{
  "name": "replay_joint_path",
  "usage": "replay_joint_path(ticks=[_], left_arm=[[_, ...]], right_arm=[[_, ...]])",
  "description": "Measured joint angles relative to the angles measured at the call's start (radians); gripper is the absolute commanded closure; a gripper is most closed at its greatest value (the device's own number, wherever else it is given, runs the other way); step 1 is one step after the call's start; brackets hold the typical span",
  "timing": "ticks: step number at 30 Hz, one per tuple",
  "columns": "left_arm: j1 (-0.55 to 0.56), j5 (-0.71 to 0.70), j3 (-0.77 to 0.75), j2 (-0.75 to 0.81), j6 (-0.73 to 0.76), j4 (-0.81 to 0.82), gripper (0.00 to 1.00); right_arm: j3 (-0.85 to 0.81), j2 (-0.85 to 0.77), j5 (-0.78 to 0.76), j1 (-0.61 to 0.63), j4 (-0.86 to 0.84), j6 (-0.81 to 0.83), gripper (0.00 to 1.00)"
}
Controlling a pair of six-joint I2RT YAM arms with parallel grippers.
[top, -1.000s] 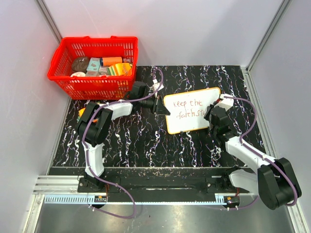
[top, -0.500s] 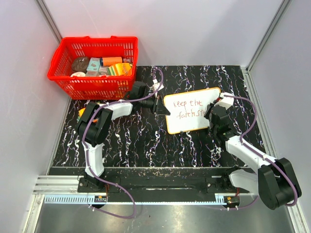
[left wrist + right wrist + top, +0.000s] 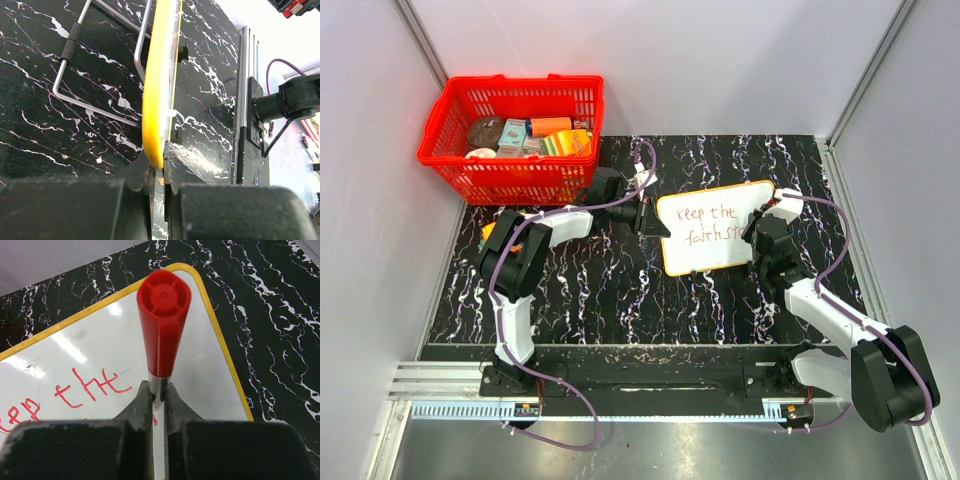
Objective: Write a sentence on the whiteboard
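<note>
The whiteboard with its yellow rim lies tilted on the dark table, right of centre. The sentence in red marker reads "keep the" over "faith st", its end hidden by my right arm. My left gripper is shut on the board's left edge; the left wrist view shows the yellow rim pinched between the jaws. My right gripper is shut on a red marker standing over the board's right part, its tip hidden. "the" shows in the right wrist view.
A red basket with several packaged items stands at the back left. A wire stand shows behind the board in the left wrist view. Grey walls close in both sides and the back. A metal rail runs along the near edge.
My right gripper with the marker has shifted slightly to the right along the second line. The left arm and the board have not moved.
</note>
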State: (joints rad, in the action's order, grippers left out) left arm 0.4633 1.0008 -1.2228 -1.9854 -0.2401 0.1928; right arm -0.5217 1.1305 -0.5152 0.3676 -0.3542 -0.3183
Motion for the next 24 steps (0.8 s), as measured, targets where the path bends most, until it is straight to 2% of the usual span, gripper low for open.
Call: replay_joint_path(ticks=[24], left_arm=[[0.000,0.000,0.000,0.000,0.000,-0.001,1.00]], right_arm=[[0.017,0.000,0.001,-0.011,0.001,-0.010,1.00]])
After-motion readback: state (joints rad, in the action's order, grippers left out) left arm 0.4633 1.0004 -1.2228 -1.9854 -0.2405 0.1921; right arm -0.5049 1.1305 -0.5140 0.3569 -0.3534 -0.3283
